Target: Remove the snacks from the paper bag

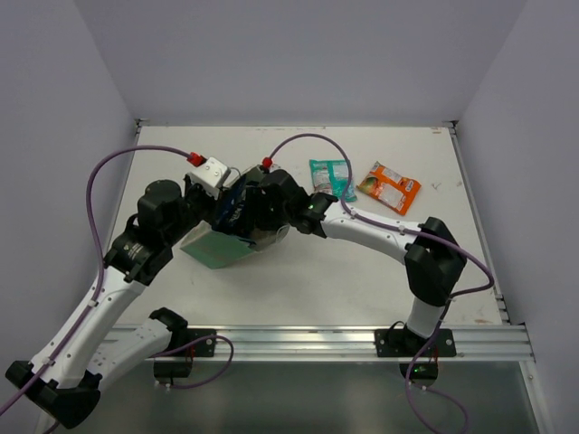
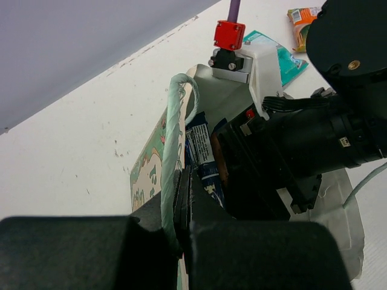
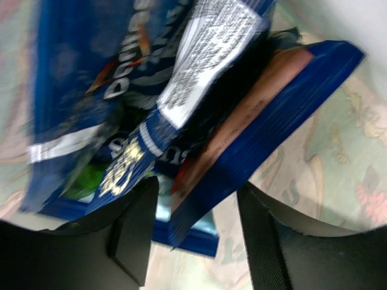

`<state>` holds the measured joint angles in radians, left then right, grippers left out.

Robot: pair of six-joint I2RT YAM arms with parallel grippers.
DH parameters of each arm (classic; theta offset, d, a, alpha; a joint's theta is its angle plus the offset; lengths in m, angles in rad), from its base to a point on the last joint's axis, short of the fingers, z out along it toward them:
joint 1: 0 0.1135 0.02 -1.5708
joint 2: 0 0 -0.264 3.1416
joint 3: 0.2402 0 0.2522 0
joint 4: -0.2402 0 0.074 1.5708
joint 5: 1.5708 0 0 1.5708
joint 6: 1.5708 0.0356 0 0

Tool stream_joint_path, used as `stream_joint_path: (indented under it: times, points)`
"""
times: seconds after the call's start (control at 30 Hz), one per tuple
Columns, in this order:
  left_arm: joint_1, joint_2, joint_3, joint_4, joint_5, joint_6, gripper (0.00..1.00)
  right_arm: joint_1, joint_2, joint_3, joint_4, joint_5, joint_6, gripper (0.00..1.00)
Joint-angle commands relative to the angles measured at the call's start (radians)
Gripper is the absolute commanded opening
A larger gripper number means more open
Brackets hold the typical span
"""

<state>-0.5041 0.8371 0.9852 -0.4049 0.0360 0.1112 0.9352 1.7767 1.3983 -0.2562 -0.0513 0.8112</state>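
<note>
The paper bag is held tilted at the table's middle left. My left gripper is shut on the bag's mint-green twisted handle, holding the mouth up. My right gripper is inside the bag's mouth. In the right wrist view its open jaws straddle the edge of a blue packet with a red label, with other blue packets crowded beside it against the bag's patterned wall. A teal-green packet and an orange packet lie on the table to the right.
The white table is walled by grey panels on three sides. Purple cables loop over both arms. My right forearm stretches across the table's middle. A metal rail runs along the near edge.
</note>
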Motion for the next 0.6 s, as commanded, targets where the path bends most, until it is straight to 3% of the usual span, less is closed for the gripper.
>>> stream_joint_path:
  times: [0.0,0.07,0.1,0.2,0.23,0.3,0.57]
  points:
    - [0.007,-0.021,0.0,0.049,-0.012,-0.021,0.0,-0.003,0.024,-0.005,0.037,0.036,0.016,0.54]
    - [0.007,-0.023,-0.005,0.049,-0.013,-0.022,0.0,-0.003,0.026,-0.008,0.047,0.039,0.0,0.47]
    - [0.007,-0.023,-0.006,0.049,-0.015,-0.022,0.0,-0.003,0.02,-0.01,0.057,0.039,-0.007,0.37]
    - [0.007,-0.024,-0.017,0.046,-0.021,-0.021,0.0,-0.003,-0.005,-0.005,0.074,0.044,-0.053,0.19]
    - [0.007,-0.024,-0.02,0.048,-0.019,-0.019,0.0,-0.003,-0.029,-0.004,0.078,0.044,-0.067,0.08]
    - [0.007,-0.026,-0.034,0.051,-0.022,-0.019,0.0,-0.003,-0.057,0.017,0.083,0.05,-0.116,0.0]
    - [0.007,-0.021,-0.08,0.061,-0.03,-0.015,0.0,-0.003,-0.18,0.178,0.034,0.065,-0.277,0.0]
